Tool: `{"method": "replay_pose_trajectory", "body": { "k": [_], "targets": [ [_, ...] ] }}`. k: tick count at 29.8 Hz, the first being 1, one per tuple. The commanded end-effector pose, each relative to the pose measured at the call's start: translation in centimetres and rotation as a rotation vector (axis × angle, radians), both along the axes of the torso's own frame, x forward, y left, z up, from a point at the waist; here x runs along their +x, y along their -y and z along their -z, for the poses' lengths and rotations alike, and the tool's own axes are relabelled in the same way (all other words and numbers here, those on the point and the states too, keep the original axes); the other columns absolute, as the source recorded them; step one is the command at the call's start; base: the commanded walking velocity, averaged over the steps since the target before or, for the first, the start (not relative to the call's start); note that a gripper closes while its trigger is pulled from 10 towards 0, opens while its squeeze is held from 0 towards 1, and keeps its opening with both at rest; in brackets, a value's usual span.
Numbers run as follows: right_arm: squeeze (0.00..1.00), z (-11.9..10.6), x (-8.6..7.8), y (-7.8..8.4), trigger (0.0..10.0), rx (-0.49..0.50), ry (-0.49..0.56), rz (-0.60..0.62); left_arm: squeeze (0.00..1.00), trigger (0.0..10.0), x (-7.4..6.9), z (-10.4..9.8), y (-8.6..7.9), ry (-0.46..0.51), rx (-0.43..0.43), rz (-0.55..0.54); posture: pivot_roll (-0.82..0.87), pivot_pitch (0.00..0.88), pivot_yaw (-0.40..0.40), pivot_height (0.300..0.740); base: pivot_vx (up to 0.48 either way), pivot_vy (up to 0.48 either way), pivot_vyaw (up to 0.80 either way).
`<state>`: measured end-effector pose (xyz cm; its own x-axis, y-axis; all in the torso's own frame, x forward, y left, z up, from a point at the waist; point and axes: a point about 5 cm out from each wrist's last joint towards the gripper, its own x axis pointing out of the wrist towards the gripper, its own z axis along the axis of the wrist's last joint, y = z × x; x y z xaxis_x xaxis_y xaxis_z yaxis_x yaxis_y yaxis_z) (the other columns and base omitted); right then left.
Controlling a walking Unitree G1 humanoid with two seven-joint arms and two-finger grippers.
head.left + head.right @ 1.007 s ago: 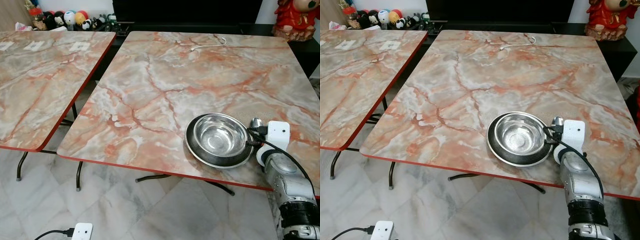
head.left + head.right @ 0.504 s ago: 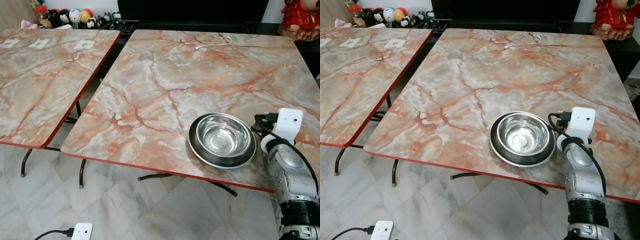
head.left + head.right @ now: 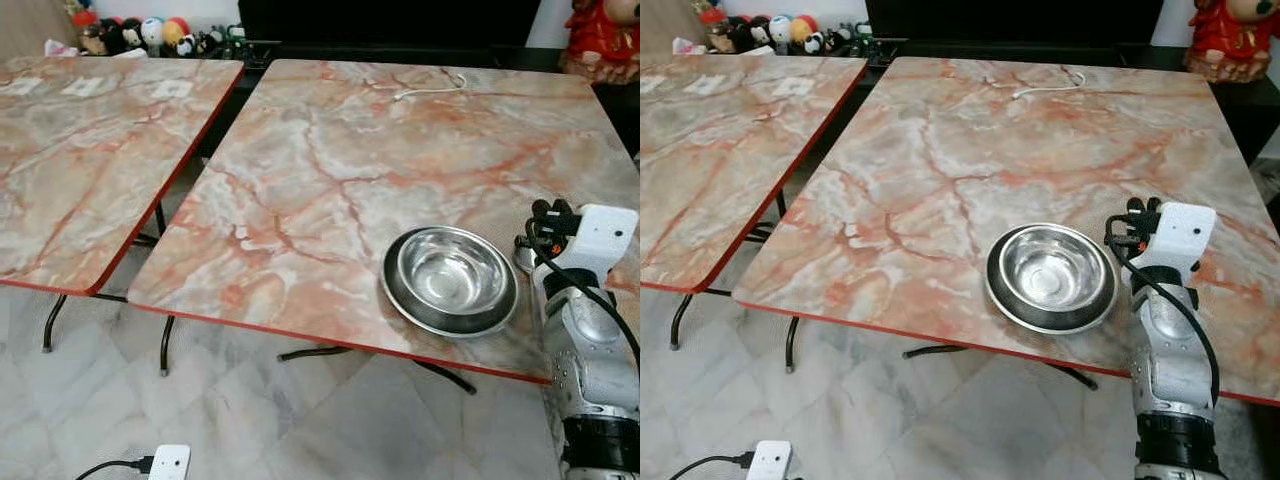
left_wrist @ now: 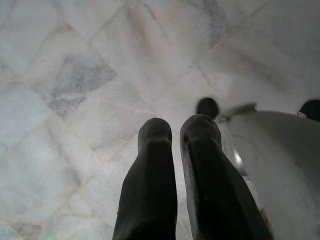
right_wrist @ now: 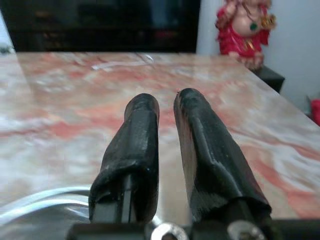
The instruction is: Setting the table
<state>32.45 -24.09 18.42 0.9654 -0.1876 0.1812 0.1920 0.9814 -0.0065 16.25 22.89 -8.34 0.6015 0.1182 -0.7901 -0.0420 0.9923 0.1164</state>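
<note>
Nearest the counter's [image 3: 300, 170] front edge, a steel bowl [image 3: 452, 275] nests in a dark plate [image 3: 400, 300]. Just beside it on the right, the right gripper [image 5: 165, 107] hovers, fingers nearly together, holding nothing. Over the tiled floor [image 4: 75, 75], the left gripper [image 4: 174, 131] hangs closed. Farther back lies a white cable [image 3: 425, 90].

R claw [image 5: 165, 107] raised, fingers nearly closed; L claw [image 4: 177, 132] hangs, nearly closed
</note>
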Motion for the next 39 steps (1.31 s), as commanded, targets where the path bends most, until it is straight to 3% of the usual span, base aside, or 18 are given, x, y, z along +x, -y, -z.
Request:
{"method": "replay_pose_trajectory", "body": {
  "k": [1,15,29,39],
  "targets": [
    [0.0,-0.7,0.1,-0.9,10.0,-0.014,0.034,-0.027,0.0,10.0,-1.3,0.3,-1.1,-0.042,0.013,-0.032,-0.1,0.087,0.039,0.74,0.0,0.48,0.0],
    [0.0,0.0,0.3,-3.9,10.0,0.007,0.036,-0.101,0.0,10.0,-1.9,0.0,-2.9,-0.048,0.028,-0.044,-0.09,0.05,0.041,0.74,0.0,0.48,0.0],
    [0.0,0.3,0.6,-4.8,10.0,0.008,0.026,-0.13,0.0,10.0,-1.7,0.3,-1.7,-0.056,0.018,-0.042,-0.09,0.054,0.035,0.74,0.0,0.48,0.0],
    [0.0,0.4,0.8,-5.1,10.0,0.01,0.022,-0.135,0.0,10.0,-1.9,0.3,-2.0,-0.051,0.018,-0.051,-0.09,0.08,0.034,0.74,0.0,0.48,0.0]
  ]
}}
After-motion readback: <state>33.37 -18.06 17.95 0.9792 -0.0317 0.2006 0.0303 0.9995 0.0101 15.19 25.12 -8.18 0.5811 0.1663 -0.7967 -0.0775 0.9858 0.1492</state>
